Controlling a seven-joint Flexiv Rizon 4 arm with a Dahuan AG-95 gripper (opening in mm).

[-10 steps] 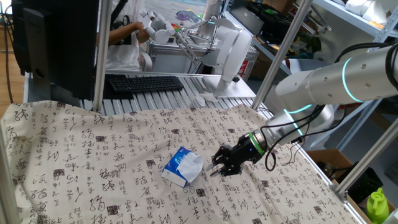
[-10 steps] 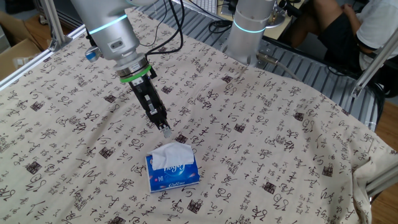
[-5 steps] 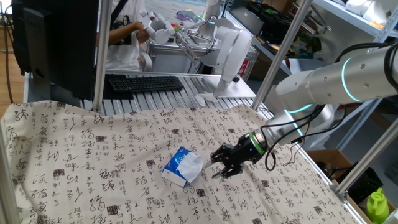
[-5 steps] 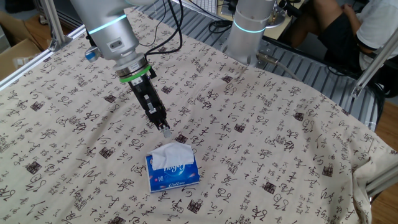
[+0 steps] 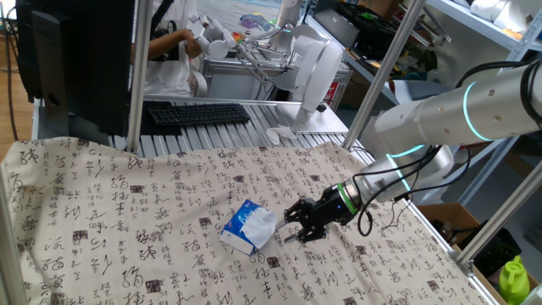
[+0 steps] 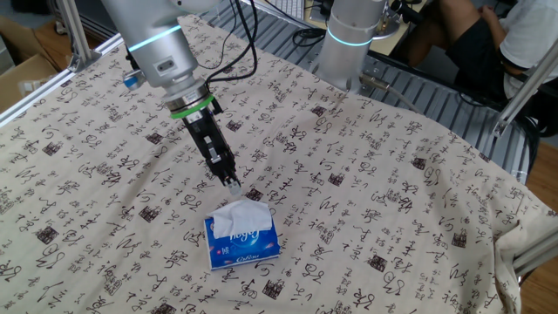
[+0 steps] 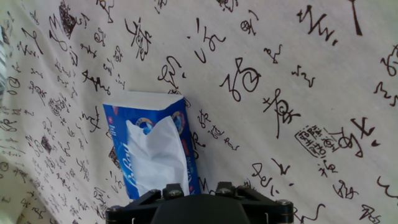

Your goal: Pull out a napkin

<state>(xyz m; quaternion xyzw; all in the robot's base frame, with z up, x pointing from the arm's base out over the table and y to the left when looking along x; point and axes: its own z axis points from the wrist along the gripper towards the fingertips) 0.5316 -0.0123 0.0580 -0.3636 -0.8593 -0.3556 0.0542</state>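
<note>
Tissue pack (image 5: 247, 227), blue and white, lying flat on calligraphy-print cloth (image 5: 127, 220); its lettering is too small to read. Napkin (image 6: 241, 215), white, protruding from the pack's top slot. Gripper (image 5: 292, 231), arm reaching low from the right, fingers parted, tips just beside the pack; shifted slightly nearer than one second ago.

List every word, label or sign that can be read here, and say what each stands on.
Tissue pack: white cursive lettering on blue, too small and blurred to read.
Tablecloth: printed all over with black calligraphy characters and seal-like stamps, not legible.
Keyboard: key legends too small to read.
</note>
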